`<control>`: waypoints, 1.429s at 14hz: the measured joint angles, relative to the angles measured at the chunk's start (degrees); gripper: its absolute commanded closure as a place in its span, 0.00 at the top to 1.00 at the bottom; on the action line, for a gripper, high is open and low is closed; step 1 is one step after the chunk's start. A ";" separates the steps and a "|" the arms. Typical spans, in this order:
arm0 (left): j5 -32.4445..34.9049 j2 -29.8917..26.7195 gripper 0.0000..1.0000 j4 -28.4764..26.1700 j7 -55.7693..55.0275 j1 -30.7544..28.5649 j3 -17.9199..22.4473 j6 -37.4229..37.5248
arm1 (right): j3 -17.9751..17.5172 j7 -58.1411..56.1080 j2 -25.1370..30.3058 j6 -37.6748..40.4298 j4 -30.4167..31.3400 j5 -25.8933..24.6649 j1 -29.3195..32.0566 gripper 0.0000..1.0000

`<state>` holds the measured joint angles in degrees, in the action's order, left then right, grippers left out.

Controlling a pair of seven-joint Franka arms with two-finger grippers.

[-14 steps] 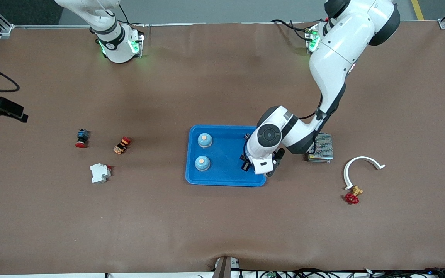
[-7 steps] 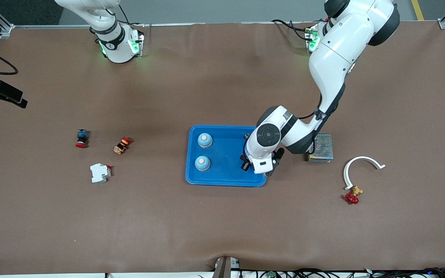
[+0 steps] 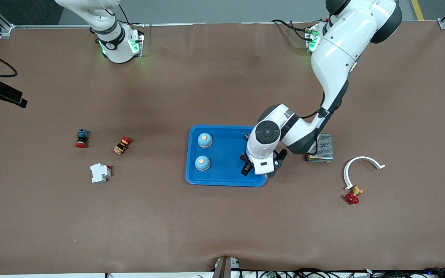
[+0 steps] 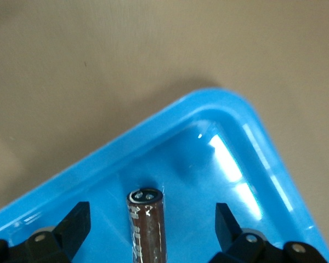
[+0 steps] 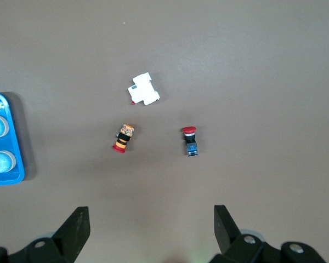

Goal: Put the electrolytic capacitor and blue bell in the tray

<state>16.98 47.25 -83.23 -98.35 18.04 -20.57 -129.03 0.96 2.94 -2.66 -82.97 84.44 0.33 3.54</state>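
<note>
Counting: two blue bells (image 3: 204, 140) (image 3: 202, 163) and two electrolytic capacitors (image 4: 147, 224) in the tray (image 3: 222, 177); one capacitor lies flat near the tray corner toward the left arm's end; left gripper (image 4: 148, 227) low over it, fingers (image 4: 77, 222) spread wide, holding nothing; right gripper (image 5: 148, 230) waits high over bare desk (image 3: 207, 224), fingers wide, empty; three small parts toward the right arm's end, well apart; broad open desk nearer the front camera.

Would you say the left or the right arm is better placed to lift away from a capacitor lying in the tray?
Left: the left gripper straddles a capacitor in the tray, fingers open.
</note>
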 measured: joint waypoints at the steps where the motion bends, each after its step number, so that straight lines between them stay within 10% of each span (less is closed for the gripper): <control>1: 0.01 -1.21 1.00 0.22 0.90 -0.56 0.04 1.35 | 0.15 0.00 0.09 0.24 0.00 0.00 0.17 1.00; 20: -11.10 -20.85 1.00 0.76 80.34 -38.58 -0.75 22.46 | -0.08 0.00 2.01 0.42 2.41 0.04 -0.19 1.00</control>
<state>5.88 26.40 -82.47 -18.01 -20.54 -21.32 -106.57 0.88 2.94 -0.65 -82.55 86.85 0.38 3.35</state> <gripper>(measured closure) 0.000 0.000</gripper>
